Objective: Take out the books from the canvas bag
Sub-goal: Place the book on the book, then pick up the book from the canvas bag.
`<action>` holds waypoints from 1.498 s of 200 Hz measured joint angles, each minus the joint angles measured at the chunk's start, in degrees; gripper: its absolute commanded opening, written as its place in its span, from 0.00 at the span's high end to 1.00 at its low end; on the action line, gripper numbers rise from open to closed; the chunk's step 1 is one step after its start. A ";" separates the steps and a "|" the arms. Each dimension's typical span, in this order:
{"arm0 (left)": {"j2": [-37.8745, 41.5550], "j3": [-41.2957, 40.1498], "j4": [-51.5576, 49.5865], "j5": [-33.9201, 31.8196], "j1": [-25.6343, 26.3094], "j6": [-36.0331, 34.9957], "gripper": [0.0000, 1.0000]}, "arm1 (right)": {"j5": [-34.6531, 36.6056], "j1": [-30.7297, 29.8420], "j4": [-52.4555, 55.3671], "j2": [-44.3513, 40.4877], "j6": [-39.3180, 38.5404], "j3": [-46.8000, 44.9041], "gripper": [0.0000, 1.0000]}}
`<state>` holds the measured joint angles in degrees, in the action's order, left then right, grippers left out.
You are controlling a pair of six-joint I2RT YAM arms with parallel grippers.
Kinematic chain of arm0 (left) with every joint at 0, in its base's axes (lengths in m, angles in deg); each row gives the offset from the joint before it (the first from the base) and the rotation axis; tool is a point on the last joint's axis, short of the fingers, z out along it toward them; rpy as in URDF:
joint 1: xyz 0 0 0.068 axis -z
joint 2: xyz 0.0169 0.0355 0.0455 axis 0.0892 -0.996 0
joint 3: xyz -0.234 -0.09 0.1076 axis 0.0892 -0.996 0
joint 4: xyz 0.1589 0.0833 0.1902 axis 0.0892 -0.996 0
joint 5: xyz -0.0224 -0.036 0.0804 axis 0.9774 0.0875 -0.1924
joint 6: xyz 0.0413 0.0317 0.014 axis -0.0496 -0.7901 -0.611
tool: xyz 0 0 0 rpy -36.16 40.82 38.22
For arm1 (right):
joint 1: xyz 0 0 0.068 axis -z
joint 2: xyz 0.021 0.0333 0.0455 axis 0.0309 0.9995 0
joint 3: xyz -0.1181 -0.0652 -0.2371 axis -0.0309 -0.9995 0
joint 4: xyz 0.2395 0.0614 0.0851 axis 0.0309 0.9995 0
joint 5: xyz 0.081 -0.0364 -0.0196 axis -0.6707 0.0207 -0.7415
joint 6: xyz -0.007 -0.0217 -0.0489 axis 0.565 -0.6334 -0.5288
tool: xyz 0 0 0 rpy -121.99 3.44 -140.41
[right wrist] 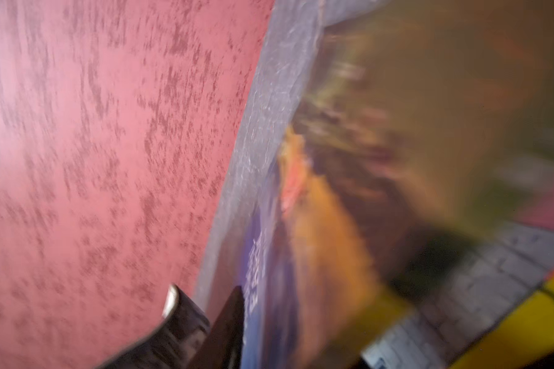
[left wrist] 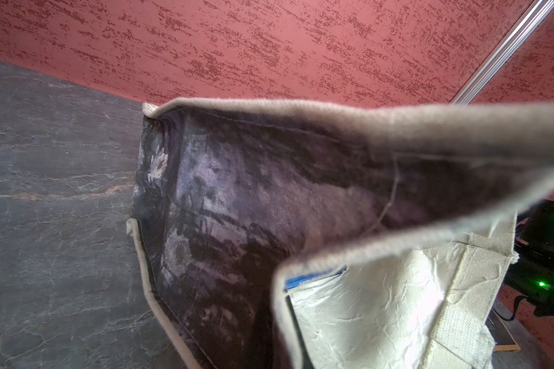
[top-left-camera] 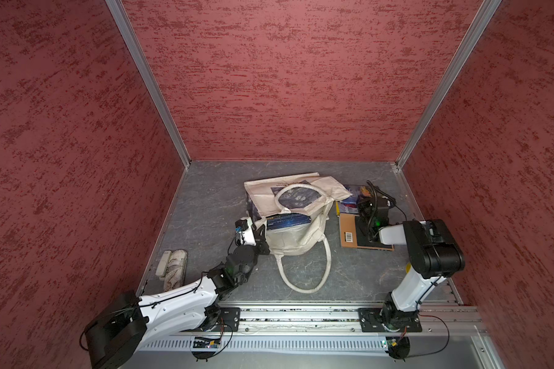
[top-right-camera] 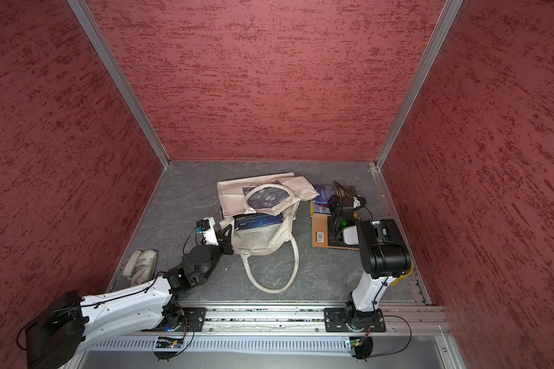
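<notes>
Left gripper was clenched on the rim of the canvas bag, a navy book lying in its mouth; if the cloth slipped, the mouth could close over it. Right gripper, beside the bag, was opening.

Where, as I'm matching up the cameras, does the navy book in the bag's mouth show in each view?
A top view: navy book mid-table, in the canvas bag mouth.
A top view: same spot, slightly further left in the picture.
Left wrist: only a blue sliver peeking from behind the bag's rim.
Right wrist: not in it.
Shared landmark: the bag's cream rim; the right wrist view misses it.
</notes>
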<state>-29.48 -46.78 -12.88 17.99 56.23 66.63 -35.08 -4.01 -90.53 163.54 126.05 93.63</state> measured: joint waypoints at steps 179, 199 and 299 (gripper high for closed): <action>-0.90 -0.04 2.12 2.01 -0.07 -0.09 1.00 | -4.11 -11.17 24.83 -33.42 -8.33 -4.20 0.01; -0.90 -0.17 3.45 3.41 -0.07 -0.37 1.00 | -0.61 -19.12 27.93 -38.82 -11.34 -3.65 0.01; 2.23 -0.46 4.92 8.00 -0.33 -1.46 1.00 | 18.43 -51.36 36.06 -49.07 -18.56 -2.49 0.16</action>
<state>-27.25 -47.24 -7.97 25.99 55.90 65.16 -16.65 -55.37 -54.46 114.47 107.50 91.14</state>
